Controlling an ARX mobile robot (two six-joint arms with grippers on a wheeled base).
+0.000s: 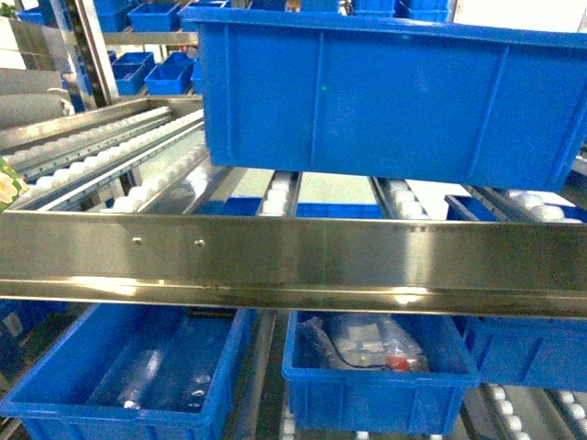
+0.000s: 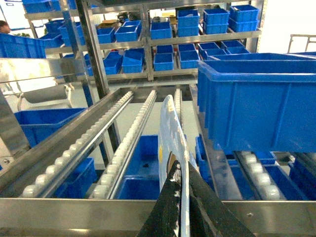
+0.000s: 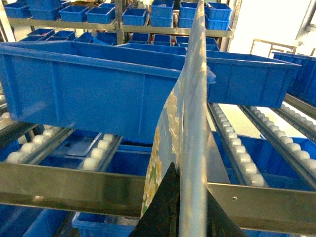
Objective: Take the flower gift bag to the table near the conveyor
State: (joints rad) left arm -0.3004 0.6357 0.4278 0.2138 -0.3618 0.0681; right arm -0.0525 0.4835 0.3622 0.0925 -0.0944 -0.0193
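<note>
The flower gift bag (image 3: 190, 98) rises edge-on in the right wrist view, with yellow and green blossoms on its left face. My right gripper (image 3: 190, 177) is shut on its lower edge. In the left wrist view the bag (image 2: 170, 128) is a thin pale blue sheet, and my left gripper (image 2: 183, 164) is shut on it. The head view catches only a floral corner of the bag (image 1: 7, 186) at the left edge; neither gripper shows there. The conveyor (image 1: 110, 156), with its white roller lanes, lies straight ahead. The table is out of view.
A steel front rail (image 1: 293, 257) crosses the head view. A large blue bin (image 1: 385, 92) sits on the rollers just behind it. Below are a blue bin with clear bottles (image 1: 119, 376) and one with bagged items (image 1: 376, 367). Shelves of blue bins (image 2: 163, 29) stand behind.
</note>
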